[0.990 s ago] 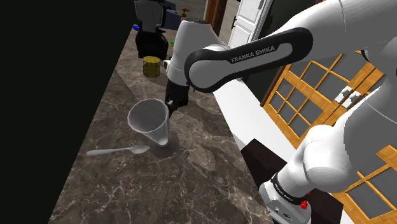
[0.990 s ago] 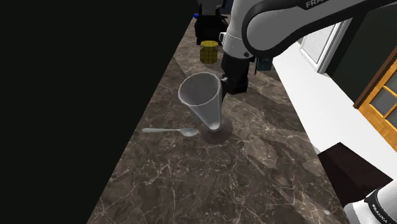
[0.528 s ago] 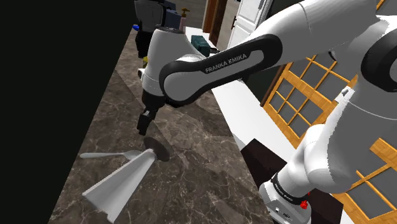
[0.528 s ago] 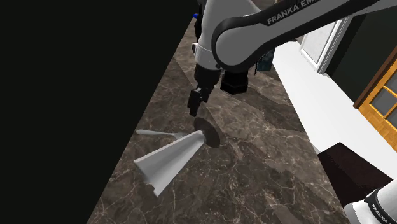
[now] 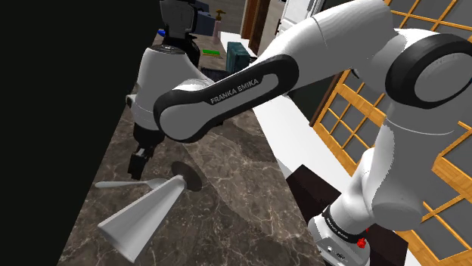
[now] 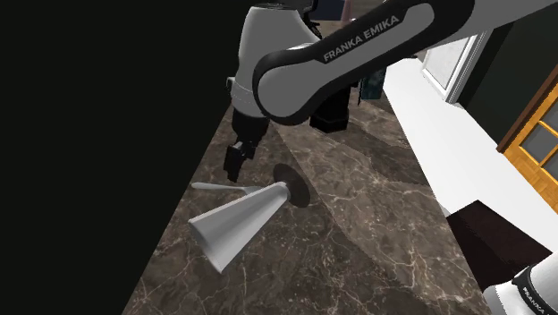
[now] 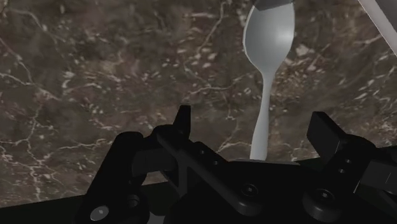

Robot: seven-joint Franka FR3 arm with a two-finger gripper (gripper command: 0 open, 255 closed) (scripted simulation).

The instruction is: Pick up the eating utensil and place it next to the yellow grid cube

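A grey spoon (image 5: 125, 184) lies flat on the dark marbled counter (image 5: 227, 196), near its edge on the shoulder view's left. My gripper (image 5: 138, 162) hangs open just above the spoon's handle (image 6: 213, 186). Seen from the wrist, the handle (image 7: 259, 121) runs between my two fingers (image 7: 182, 122) without touching either, and the spoon's bowl (image 7: 270, 35) points away from the hand. In the second exterior view the gripper (image 6: 234, 166) stands right over the handle's middle.
A conical grey glass (image 5: 144, 215) lies tipped on its side across the spoon's bowl end, its round foot (image 6: 291, 186) raised. A black appliance (image 5: 178, 23) and a teal box (image 5: 239, 54) stand at the back. A black area borders the counter's left; a white ledge (image 5: 295, 128) the right.
The glass, upright a second ago, has fallen onto its side by the spoon. My arm has swung toward the shoulder view's left and lowered over the spoon's handle.
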